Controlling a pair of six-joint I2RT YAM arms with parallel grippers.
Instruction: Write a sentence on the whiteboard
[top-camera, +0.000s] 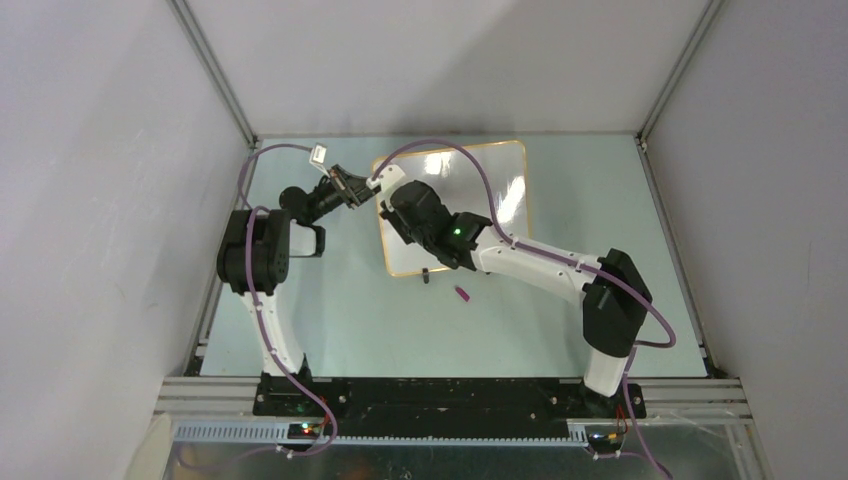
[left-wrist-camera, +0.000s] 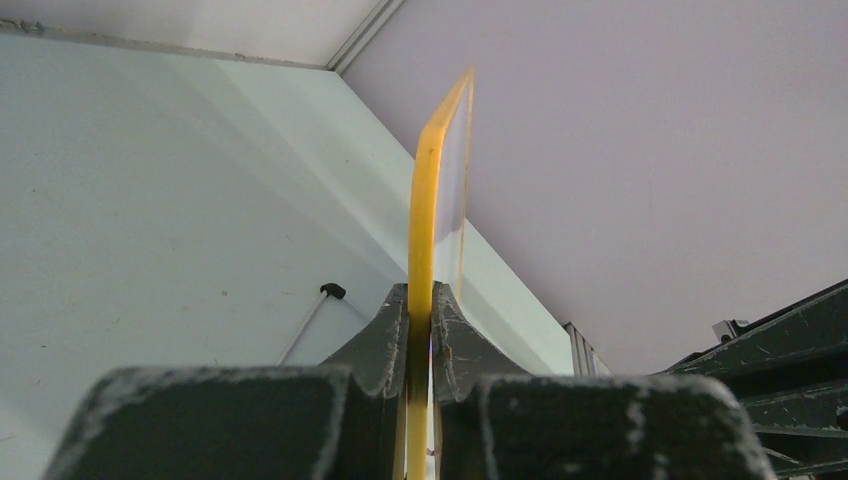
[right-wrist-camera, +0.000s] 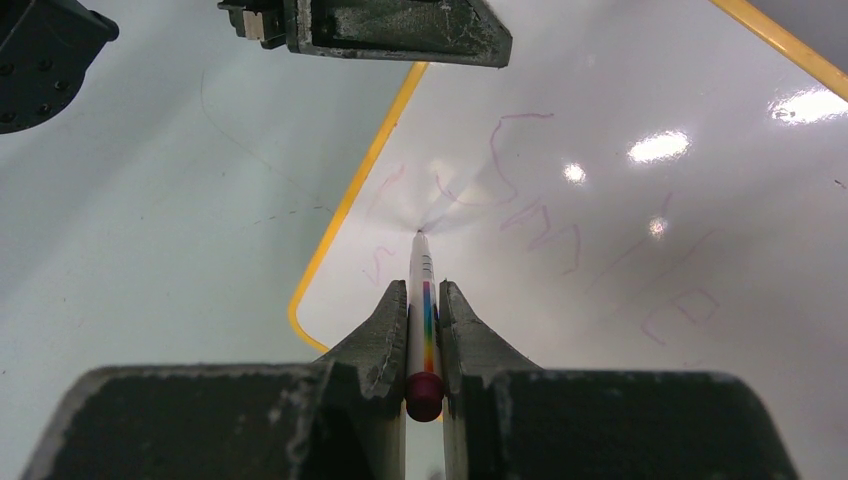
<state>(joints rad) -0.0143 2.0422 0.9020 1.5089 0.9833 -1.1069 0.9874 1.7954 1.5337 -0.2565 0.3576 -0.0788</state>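
Observation:
The whiteboard (top-camera: 500, 190), glossy white with a thin orange-yellow frame, lies tilted on the table. Faint purple letters (right-wrist-camera: 540, 215) cross it. My left gripper (top-camera: 352, 188) is shut on the board's left edge; in the left wrist view the yellow frame (left-wrist-camera: 423, 200) runs up between the shut fingers of the left gripper (left-wrist-camera: 421, 295). My right gripper (right-wrist-camera: 424, 290) is shut on a white marker (right-wrist-camera: 423, 275) with a rainbow stripe and dark red end. The marker's tip touches the whiteboard (right-wrist-camera: 620, 330) near its left edge. In the top view the right gripper (top-camera: 400, 205) hides the marker.
A small purple cap (top-camera: 463, 294) lies on the table just below the board, beside a black clip foot (top-camera: 425, 272). Grey enclosure walls with aluminium posts (top-camera: 215, 75) close in the table on three sides. The right gripper's body (right-wrist-camera: 400, 30) hangs over the board's left edge.

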